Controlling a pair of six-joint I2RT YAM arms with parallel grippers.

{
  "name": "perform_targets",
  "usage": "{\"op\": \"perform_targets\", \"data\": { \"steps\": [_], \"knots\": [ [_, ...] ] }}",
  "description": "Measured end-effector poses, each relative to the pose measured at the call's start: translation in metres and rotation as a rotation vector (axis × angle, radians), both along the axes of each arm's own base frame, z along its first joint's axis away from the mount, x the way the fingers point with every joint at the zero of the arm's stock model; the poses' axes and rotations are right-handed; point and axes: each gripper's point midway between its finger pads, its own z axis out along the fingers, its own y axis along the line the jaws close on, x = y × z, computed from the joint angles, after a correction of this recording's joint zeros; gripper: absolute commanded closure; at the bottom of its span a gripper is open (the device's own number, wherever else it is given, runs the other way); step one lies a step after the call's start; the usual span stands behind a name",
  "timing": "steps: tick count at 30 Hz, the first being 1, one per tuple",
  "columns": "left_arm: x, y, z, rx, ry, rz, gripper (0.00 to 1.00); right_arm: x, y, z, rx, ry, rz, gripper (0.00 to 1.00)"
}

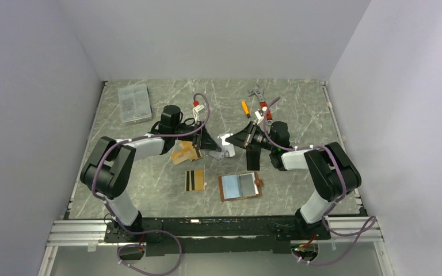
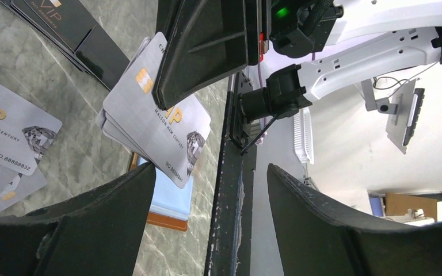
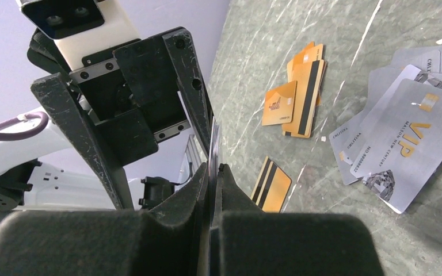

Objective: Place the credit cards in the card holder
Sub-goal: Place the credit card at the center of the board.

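Right hand (image 3: 213,172) clamped on silver VIP credit cards (image 2: 175,135), left hand (image 2: 210,172) wide open, empty.

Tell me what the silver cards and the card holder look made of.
Silver cards: likely plastic, satin metallic-grey finish; thin, flat, with printed lettering and a gold chip. Card holder: seemingly tan leather or imitation, with glossy clear sleeves reflecting light.

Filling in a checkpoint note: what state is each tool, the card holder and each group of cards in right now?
left tool: open, empty.
right tool: shut on silver stack.
silver stack: clamped by one edge.
card holder: unfolded, lying flat.
striped gold card: lying flat, stripes up.
orange-gold cards: loose, overlapping.
loose silver cards: fanned out, face up.
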Motion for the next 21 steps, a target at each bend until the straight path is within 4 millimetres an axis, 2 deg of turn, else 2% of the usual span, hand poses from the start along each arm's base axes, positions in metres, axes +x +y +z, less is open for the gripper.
{"op": "perform_targets", "data": {
  "steps": [4,9,11,16,21],
  "knots": [
    [0.000,0.003,0.001,0.013,-0.017,0.012,0.23,-0.002,0.000,-0.001,-0.014,-0.002,0.006,1.00],
    [-0.001,0.001,0.003,0.009,-0.023,0.010,0.28,-0.003,0.001,0.009,0.000,-0.032,0.008,1.00],
    [-0.005,-0.004,0.005,0.001,-0.026,-0.004,0.33,-0.004,0.003,0.012,0.012,-0.035,0.011,1.00],
    [-0.010,-0.010,0.004,0.001,-0.005,-0.017,0.52,0.000,0.007,0.016,0.037,-0.042,0.015,1.00],
    [-0.007,-0.007,0.002,0.008,-0.001,-0.006,0.61,-0.001,0.010,0.019,0.040,-0.050,0.027,1.00]
  ]
}}
